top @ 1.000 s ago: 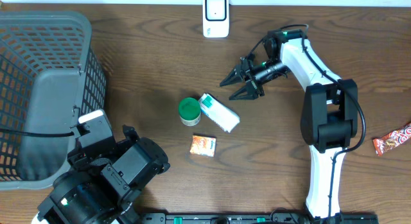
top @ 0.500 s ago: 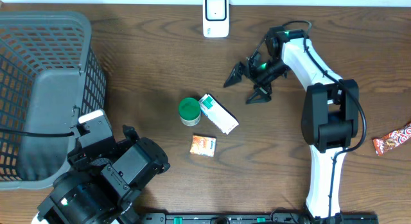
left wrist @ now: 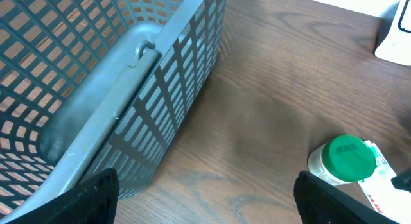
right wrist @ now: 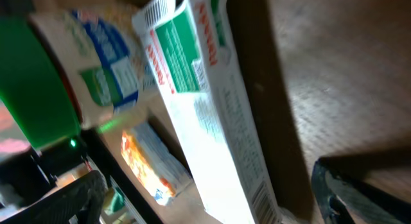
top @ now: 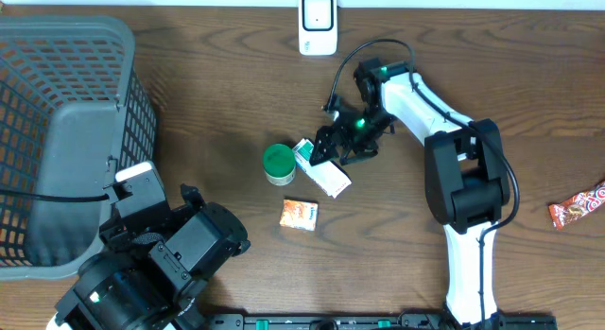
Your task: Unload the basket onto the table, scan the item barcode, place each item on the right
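Left gripper (left wrist: 209, 201), lower left: jaws being held apart, gripping nothing. Carton (top: 322, 166), frame centre, just beside green-lidded jar (top: 278, 164): long axis being kept upper left to lower right. Right gripper (top: 338, 146) being held low over carton's upper end, arm reaching leftward, jaws spread wide.

1. Overhead: straight down, far, whole table (top: 208, 75).
2. Left wrist: high, facing along the basket (left wrist: 115, 76) toward the jar (left wrist: 347, 156); overhead shares both.
3. Right wrist: very close above the box (right wrist: 218, 140), also seen overhead.
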Controlling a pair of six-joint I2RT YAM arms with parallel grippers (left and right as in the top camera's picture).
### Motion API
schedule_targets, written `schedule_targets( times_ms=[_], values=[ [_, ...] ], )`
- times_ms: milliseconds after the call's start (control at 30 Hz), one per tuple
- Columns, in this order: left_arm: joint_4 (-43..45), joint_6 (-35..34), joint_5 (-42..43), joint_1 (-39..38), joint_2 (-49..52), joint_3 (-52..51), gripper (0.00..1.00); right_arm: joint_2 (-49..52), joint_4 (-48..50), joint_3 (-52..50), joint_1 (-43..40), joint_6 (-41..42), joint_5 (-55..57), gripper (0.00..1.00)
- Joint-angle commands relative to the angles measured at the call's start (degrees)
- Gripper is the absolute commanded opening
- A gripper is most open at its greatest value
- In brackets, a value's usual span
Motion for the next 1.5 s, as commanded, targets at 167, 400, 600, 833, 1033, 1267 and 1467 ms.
schedule_targets(
  times_ms=[167, 400, 600, 833, 1033, 1267, 1467],
  values=[
    [-0.33, -0.68, -0.55, -0.02, 0.0, -0.13, 0.85, 0.33, 1.46, -7.1, -0.13, -9.92, 1.86, 0.34],
    [-0.33, -0.68, -0.55, -0.02, 0.0, -0.13, 0.85, 0.33, 2.21, -7.45, -0.17, -9.94, 4.79, 0.01],
    [-0.33, -0.7, -0.55, -0.02, 0.0, -0.11, 0.85, 0.0, -0.92, -4.22, -0.17, -7.76, 8.66, 0.01],
    [-0.33, -0.7, -0.55, -0.02, 0.0, -0.13, 0.85, -6.97, -3.61, -0.81, 0.55, 0.83, 23.52, 0.01],
    [-0.33, -0.68, -0.55, -0.02, 0.0, -0.13, 0.85, -15.1, -6.05, -0.81, 4.42, 10.73, 43.04, 0.01],
    [-0.33, -0.7, -0.55, -0.02, 0.0, -0.13, 0.85, -18.75, -9.9, -0.83, 12.85, 19.04, 53.83, 0.01],
    [-0.33, -0.7, -0.55, -0.02, 0.0, -0.11, 0.85, -18.53, -6.75, -0.98, 16.0, 24.26, 51.74, 0.99]
  ],
)
